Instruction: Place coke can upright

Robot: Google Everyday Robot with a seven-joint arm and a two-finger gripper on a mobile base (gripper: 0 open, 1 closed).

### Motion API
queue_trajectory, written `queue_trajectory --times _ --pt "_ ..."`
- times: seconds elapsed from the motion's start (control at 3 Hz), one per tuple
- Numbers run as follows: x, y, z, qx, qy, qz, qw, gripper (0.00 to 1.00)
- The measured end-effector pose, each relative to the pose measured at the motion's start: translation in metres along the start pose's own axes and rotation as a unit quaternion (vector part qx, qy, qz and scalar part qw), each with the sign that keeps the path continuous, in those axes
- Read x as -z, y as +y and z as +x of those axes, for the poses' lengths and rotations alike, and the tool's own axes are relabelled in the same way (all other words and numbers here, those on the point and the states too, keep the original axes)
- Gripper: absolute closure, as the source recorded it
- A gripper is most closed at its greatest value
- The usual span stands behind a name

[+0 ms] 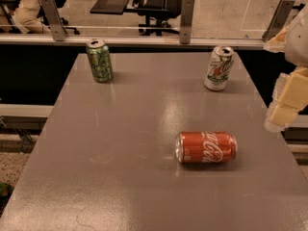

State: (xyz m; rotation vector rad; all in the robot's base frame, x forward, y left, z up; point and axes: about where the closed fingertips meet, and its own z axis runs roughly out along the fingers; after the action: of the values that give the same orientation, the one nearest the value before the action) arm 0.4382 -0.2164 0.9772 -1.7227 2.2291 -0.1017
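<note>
The coke can (206, 147) is red with white script and silver ends. It lies on its side on the grey table (125, 143), right of centre, its length running left to right. My gripper (288, 102) shows at the right edge of the camera view as pale blocky parts. It hangs above the table's right edge, up and to the right of the coke can, and does not touch it. Nothing shows in it.
A green patterned can (99, 59) stands upright at the table's back left. A white can with red-green lettering (219, 68) stands upright at the back right. A metal rail with posts (186, 14) runs behind the table; office chairs stand beyond it.
</note>
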Motion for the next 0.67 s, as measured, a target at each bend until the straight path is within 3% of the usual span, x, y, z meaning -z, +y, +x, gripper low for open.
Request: queue_trajectory --times 0.33,0.67 --pt "0.001 0.000 -0.001 0.001 0.000 0.002 1.0000 0.00" --pt "-0.028 0.016 -0.025 0.047 0.018 -0.010 0.9987 0.00"
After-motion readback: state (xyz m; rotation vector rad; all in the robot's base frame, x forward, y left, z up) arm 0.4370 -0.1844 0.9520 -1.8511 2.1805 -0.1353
